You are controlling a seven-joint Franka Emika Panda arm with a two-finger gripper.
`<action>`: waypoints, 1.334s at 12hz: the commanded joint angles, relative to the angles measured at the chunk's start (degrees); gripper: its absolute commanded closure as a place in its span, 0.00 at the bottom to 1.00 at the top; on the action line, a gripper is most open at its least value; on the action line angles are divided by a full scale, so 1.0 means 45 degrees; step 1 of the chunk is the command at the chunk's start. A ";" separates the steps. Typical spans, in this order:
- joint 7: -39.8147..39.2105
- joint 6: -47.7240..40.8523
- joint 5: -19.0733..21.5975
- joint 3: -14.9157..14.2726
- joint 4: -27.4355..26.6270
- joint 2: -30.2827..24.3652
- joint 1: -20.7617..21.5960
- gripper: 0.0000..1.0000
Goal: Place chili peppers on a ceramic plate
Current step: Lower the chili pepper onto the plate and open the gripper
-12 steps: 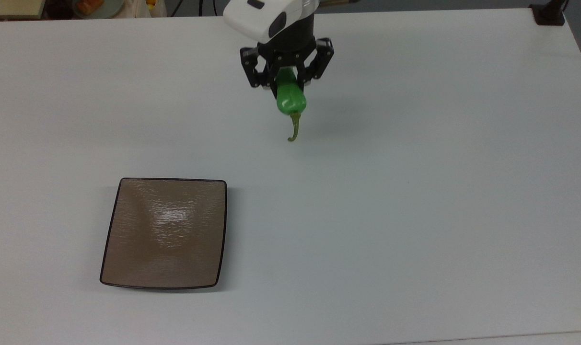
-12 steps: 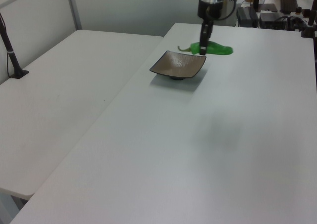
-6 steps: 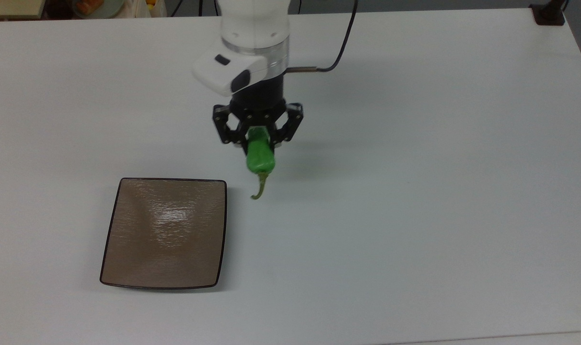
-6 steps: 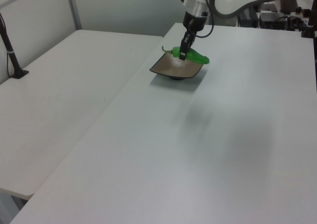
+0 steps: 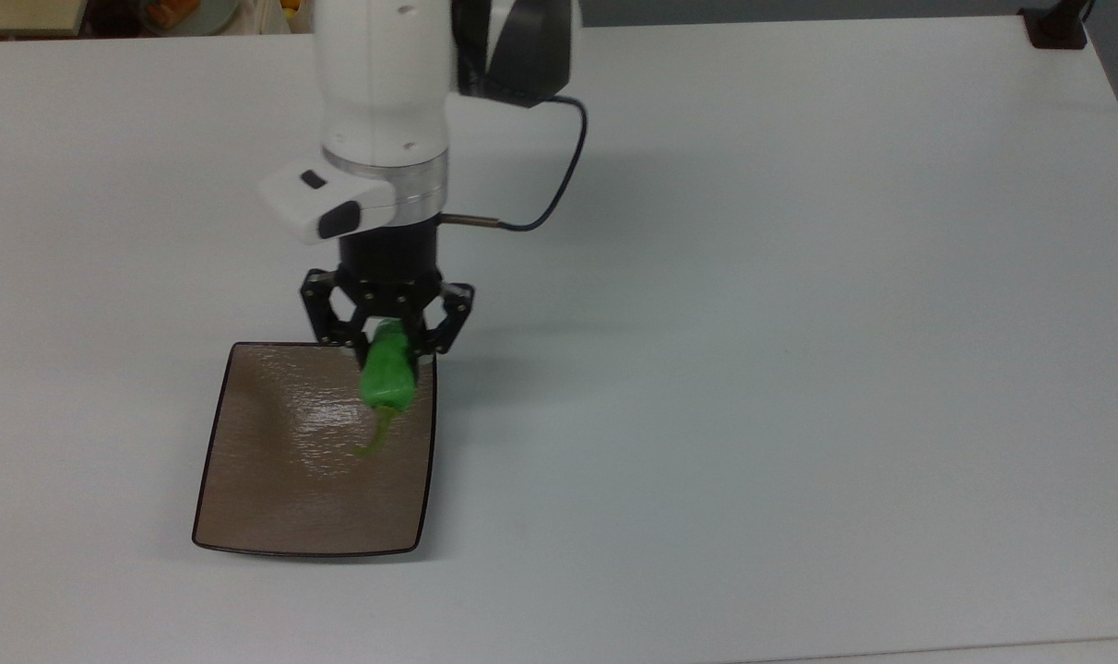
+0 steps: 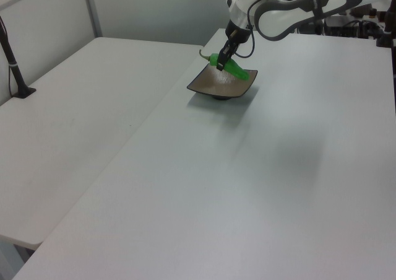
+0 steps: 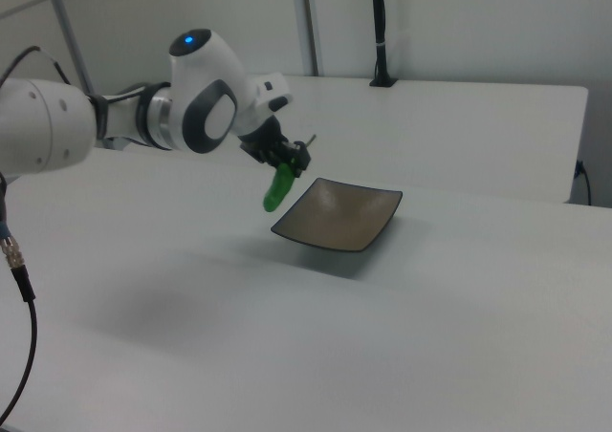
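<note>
Green chili pepper (image 5: 388,373) gripped near its middle, held in the air over the far right corner of the ceramic plate (image 5: 273,480) as the top view shows it. Glossy and wrinkled, stem (image 5: 375,434) trailing down toward the top view's bottom, over the plate's brown surface. In the left view, pepper (image 6: 230,69) tilted, stem end raised at the left view's left, blunt end lower at the left view's right, above the plate (image 6: 213,88) and seemingly clear of it. In the right view, pepper (image 7: 278,187) hanging steeply, lower end pointing down beside the plate's (image 7: 354,226) near-left edge, not resting on it.

Hand (image 5: 386,337) clenched on the pepper, black fingers pressed against its sides, pointing down from a white wrist housing. Same hand (image 6: 225,56) seen in the left view above the plate's far side, and (image 7: 285,161) in the right view at the end of a white and grey arm (image 7: 115,117) reaching in from the right view's left.

Plate square, shallow, thin dark rim, glossy highlight near its middle, nothing lying on it. Set on a white table (image 5: 799,369), toward the top view's lower left. Black cable (image 5: 559,175) looping from the wrist. Second white table (image 6: 80,119) alongside at the left view's left.
</note>
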 commanded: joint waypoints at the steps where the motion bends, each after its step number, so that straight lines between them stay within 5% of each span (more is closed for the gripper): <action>1: 0.0110 0.1553 0.0312 -0.0020 -0.0028 0.0577 -0.0616 0.90; 4: -0.0026 0.1987 0.0293 -0.0020 -0.0048 0.0931 -0.0793 0.70; 6: -0.0104 0.1988 0.0099 -0.0020 -0.0048 0.0971 -0.0794 0.05; 12: 0.0052 0.1794 0.0195 0.0096 -0.0028 0.0758 -0.0755 0.00; 16: 0.0032 -0.1538 0.0078 0.0253 -0.0048 -0.0393 -0.0774 0.00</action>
